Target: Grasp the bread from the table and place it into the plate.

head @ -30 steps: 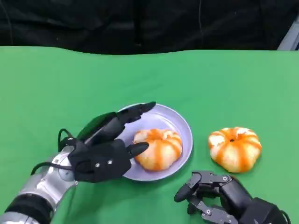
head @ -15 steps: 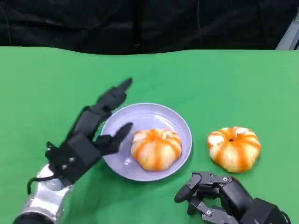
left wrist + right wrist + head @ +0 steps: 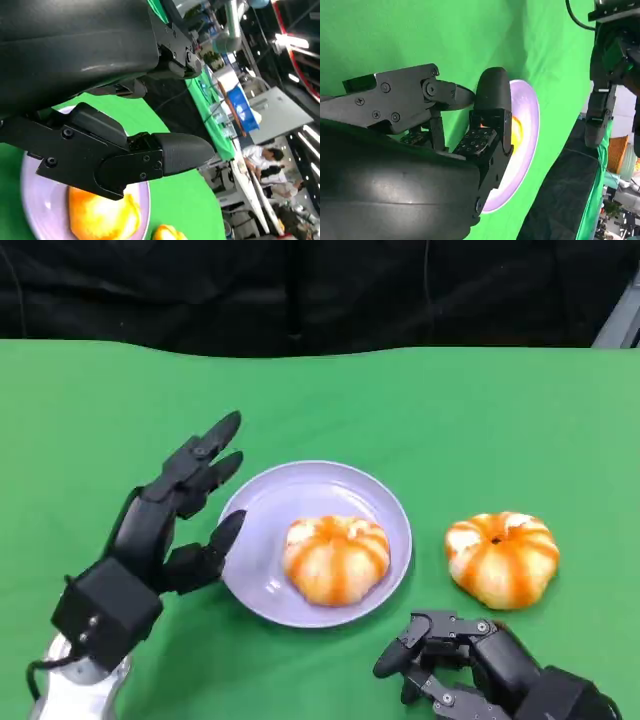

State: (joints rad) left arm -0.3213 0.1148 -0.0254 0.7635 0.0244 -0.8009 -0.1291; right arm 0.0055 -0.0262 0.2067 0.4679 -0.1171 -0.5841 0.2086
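A green cloth covers the worktop (image 3: 480, 410), with a dark drape hanging across the top of the frame behind it. At centre sits a pale lilac plate (image 3: 300, 490), round and glossy with a shallow raised rim, and one bread (image 3: 337, 558) already lies in its lower right part: a domed, pumpkin-shaped bun, orange with pale stripes and a soft, slightly shiny crust. A second bread (image 3: 502, 558) of the same make rests on the cloth to the right, well apart from the plate's rim. The right hand (image 3: 470, 660), matte black and blocky, sits at the lower right of the frame just below and a little left of that loose bun, its fingers curled in with nothing between them. The left hand (image 3: 165, 525) hovers at the plate's left rim, fingers spread apart and empty. The bun is round, so no long axis matters; I judge the right hand clearly the nearer one, needing to go up and slightly right to reach it.
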